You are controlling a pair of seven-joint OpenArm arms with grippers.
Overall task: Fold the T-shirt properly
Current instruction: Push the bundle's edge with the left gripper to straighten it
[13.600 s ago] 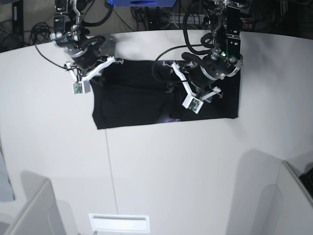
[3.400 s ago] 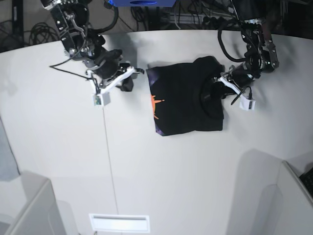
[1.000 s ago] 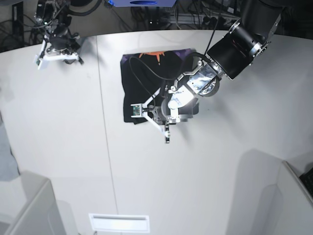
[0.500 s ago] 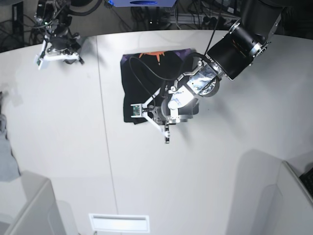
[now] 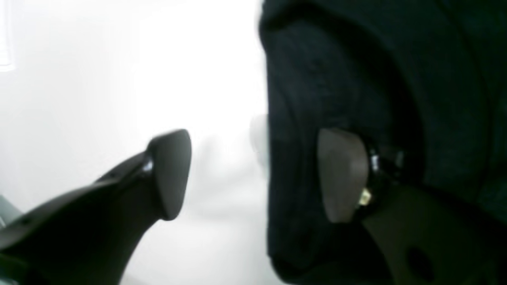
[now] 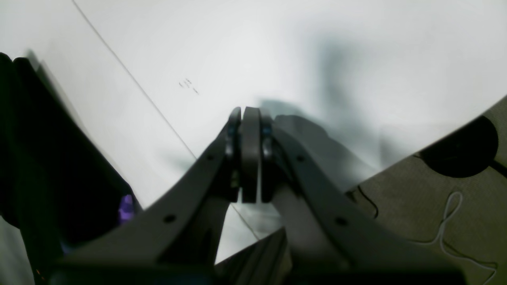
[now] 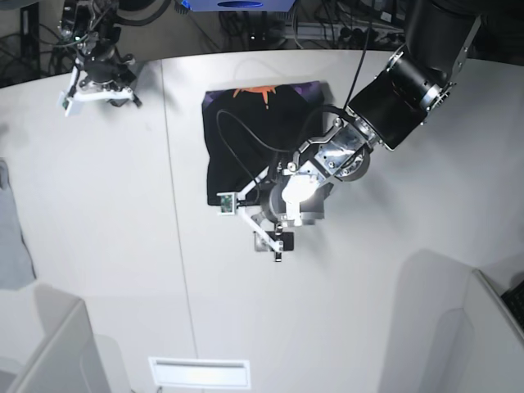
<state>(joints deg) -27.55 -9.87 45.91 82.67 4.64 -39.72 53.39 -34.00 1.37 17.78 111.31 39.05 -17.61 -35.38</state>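
The black T-shirt [image 7: 246, 143] lies folded into a rough rectangle at the back middle of the white table [image 7: 368, 286], with its orange-and-purple print [image 7: 255, 92] showing along the far edge. My left gripper [image 7: 260, 225] is at the shirt's front edge. In the left wrist view it [image 5: 255, 174] is open and straddles the edge of the black cloth [image 5: 376, 79], with one finger [image 5: 170, 174] over bare table and the other finger [image 5: 340, 174] against the cloth. My right gripper [image 7: 98, 82] is at the far left of the table, shut and empty [image 6: 249, 154], with the shirt [image 6: 47, 158] off to its side.
A thin seam [image 7: 176, 246] runs front to back across the table. Grey partitions stand at the front left [image 7: 49, 344] and front right [image 7: 491, 327]. Cables and equipment lie behind the table's back edge. The floor [image 6: 435, 206] shows beyond the table edge near my right gripper.
My left gripper has moved a little toward the table's front, from over the shirt's front part to its front edge. The right arm has moved away from the shirt, toward the table's back corner.
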